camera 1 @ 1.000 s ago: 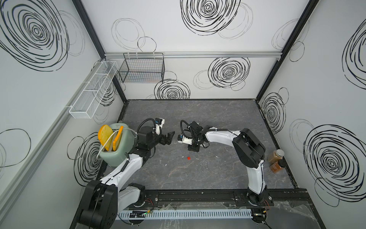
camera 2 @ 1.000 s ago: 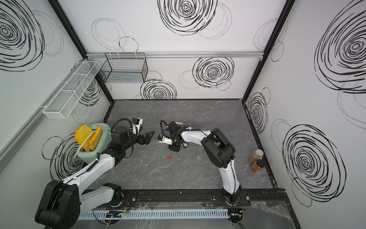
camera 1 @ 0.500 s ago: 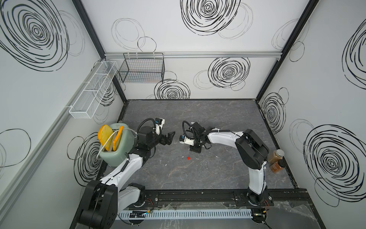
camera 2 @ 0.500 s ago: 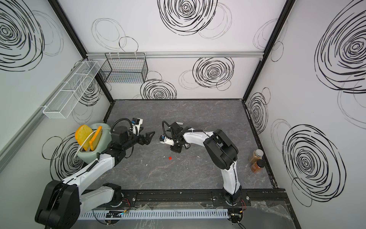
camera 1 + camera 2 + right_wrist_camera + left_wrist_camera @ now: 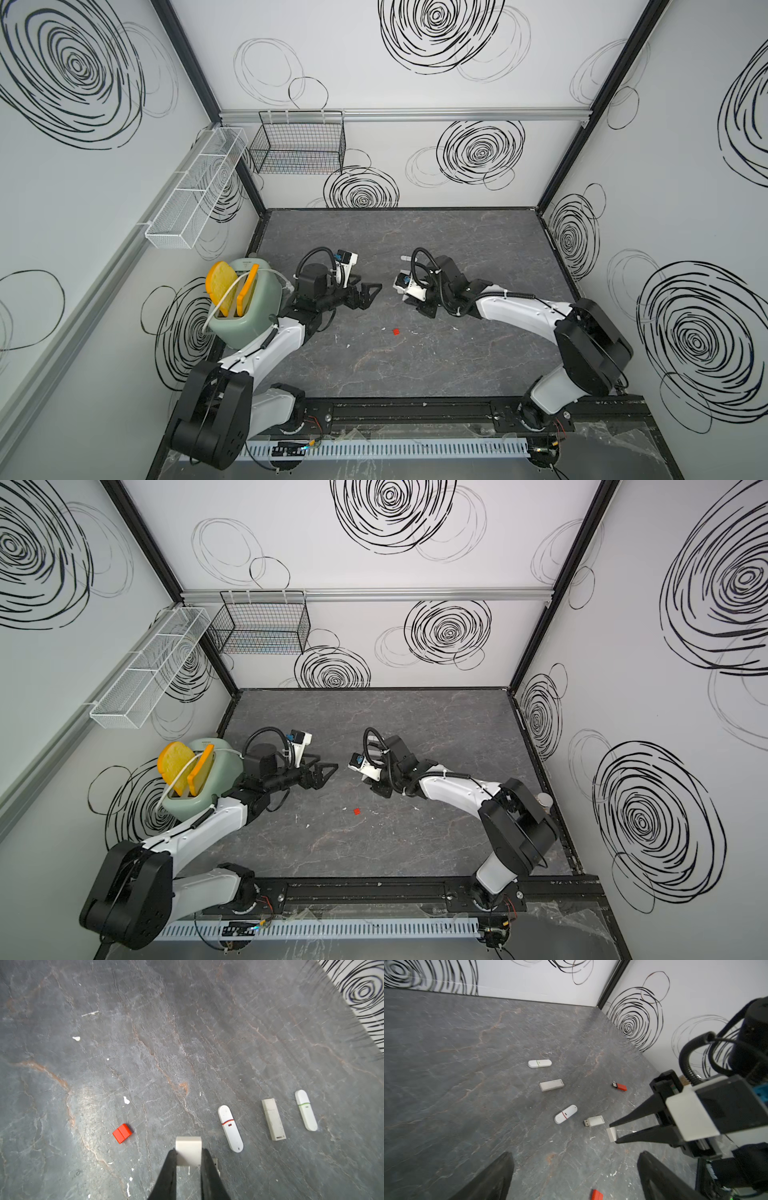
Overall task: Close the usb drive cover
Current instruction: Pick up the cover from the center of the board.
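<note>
White walls (image 5: 374, 83) scrawled with black spirals close in a dark grey, marble-veined desk (image 5: 415, 374). Black posts (image 5: 188, 62) mark the back corners. A black wire basket (image 5: 297, 145) hangs off the silver rail (image 5: 457, 114); a white mesh rack (image 5: 195, 195) lines the side wall.

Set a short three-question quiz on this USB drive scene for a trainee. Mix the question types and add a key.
1. Multiple choice: what is the right end effector shut on?
A) a small red plastic cap
B) a cream rectangular plastic cap
C) a white oval drive
2. True or false: the left end effector is open and holds nothing.
3. Count: how many USB drives on the grey marbled tabletop lie with a bare metal plug showing?

Key:
1. B.
2. True.
3. Two: the small white rectangular drive and the small red drive.
</note>
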`<state>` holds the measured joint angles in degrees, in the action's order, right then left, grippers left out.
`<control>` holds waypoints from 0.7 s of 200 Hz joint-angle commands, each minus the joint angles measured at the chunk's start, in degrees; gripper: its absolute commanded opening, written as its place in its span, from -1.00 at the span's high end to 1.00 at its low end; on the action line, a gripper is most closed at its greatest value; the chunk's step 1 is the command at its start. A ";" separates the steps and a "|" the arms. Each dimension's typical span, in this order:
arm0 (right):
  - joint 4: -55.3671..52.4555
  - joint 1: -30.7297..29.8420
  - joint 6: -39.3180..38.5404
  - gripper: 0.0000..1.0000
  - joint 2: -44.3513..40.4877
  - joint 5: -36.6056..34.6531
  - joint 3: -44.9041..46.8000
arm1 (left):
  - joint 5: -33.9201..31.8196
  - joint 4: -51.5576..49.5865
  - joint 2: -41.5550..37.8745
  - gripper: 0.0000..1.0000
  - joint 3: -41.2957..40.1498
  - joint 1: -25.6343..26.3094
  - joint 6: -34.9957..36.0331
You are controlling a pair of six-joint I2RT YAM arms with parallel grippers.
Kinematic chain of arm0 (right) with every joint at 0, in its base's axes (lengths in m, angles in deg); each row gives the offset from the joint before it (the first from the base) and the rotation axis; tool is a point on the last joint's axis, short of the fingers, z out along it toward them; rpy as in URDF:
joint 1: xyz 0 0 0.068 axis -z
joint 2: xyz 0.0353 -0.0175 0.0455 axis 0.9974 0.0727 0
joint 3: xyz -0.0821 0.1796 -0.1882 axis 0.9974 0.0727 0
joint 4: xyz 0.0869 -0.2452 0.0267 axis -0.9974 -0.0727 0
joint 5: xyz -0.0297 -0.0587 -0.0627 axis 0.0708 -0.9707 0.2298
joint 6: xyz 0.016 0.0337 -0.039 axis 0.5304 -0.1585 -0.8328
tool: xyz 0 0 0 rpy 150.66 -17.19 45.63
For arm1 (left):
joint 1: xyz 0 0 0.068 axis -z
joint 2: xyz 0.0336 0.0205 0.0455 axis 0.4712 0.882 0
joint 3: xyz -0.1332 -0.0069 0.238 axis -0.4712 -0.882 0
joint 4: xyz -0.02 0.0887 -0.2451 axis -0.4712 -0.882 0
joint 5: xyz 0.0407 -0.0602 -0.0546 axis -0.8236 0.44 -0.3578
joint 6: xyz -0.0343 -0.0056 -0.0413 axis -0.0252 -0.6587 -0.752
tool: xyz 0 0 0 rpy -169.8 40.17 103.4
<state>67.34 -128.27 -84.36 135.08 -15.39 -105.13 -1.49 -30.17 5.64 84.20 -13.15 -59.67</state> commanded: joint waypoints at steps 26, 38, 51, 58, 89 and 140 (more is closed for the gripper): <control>16.57 0.13 2.85 0.74 -5.54 1.46 6.00 | 9.12 6.32 3.58 -0.75 3.02 2.59 -8.60; 19.14 0.08 3.22 0.74 -6.10 1.98 7.10 | 10.02 7.70 4.52 -0.69 3.12 3.07 -9.77; 20.73 -0.34 3.57 0.74 -6.12 1.73 7.67 | 10.37 9.17 5.61 -0.64 3.41 3.80 -12.58; 20.97 -0.69 4.01 0.73 -6.01 1.32 7.58 | 10.67 9.13 6.17 -0.62 3.92 4.19 -13.19; 24.18 -1.81 4.60 0.73 -5.06 0.98 8.50 | 10.77 10.25 7.65 -0.51 4.44 5.44 -15.66; 25.95 -3.53 4.22 0.73 -4.23 -0.69 8.71 | 10.44 8.83 10.11 -0.37 6.30 6.91 -16.19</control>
<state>90.29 -131.09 -80.14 130.36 -15.11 -97.28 8.00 -23.80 14.53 88.17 -6.83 -74.38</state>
